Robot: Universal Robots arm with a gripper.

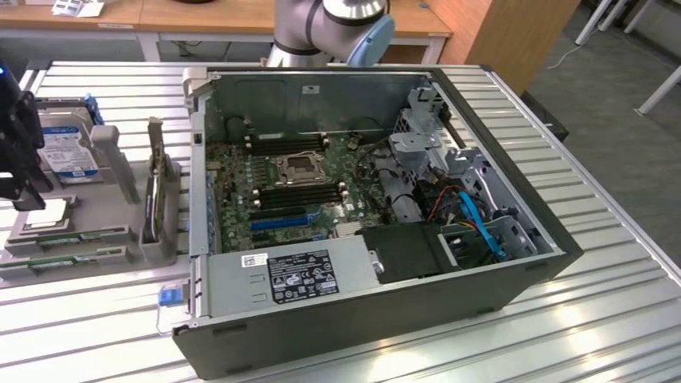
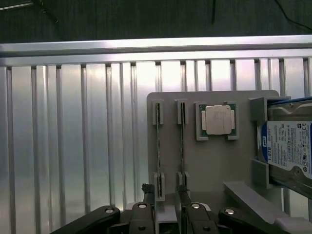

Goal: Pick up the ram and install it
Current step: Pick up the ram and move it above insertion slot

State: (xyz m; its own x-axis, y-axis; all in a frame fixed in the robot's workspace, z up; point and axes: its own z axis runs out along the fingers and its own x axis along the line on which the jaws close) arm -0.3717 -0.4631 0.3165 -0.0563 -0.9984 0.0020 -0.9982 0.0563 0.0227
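Observation:
Two ram sticks stand on edge in the slots of a grey holder block (image 2: 214, 165): one ram stick (image 2: 157, 148) and a second ram stick (image 2: 182, 146) run side by side. In the exterior view they show as thin green strips, the ram (image 1: 62, 241) near the block's front. My gripper (image 2: 165, 197) hangs open above the sticks' near ends, its black fingertips (image 2: 146, 195) apart and holding nothing. The exterior view has the gripper (image 1: 21, 183) at its far left edge, over the block. The open computer case (image 1: 372, 319) holds the motherboard with black memory slots (image 1: 303, 194).
A processor chip (image 2: 217, 119) and a blue-labelled hard drive (image 2: 287, 151) also sit in the holder block. A grey upright bracket (image 1: 158, 199) stands on the block. The arm's base (image 1: 319, 24) rises behind the case. All rests on a slatted metal table (image 1: 596, 303).

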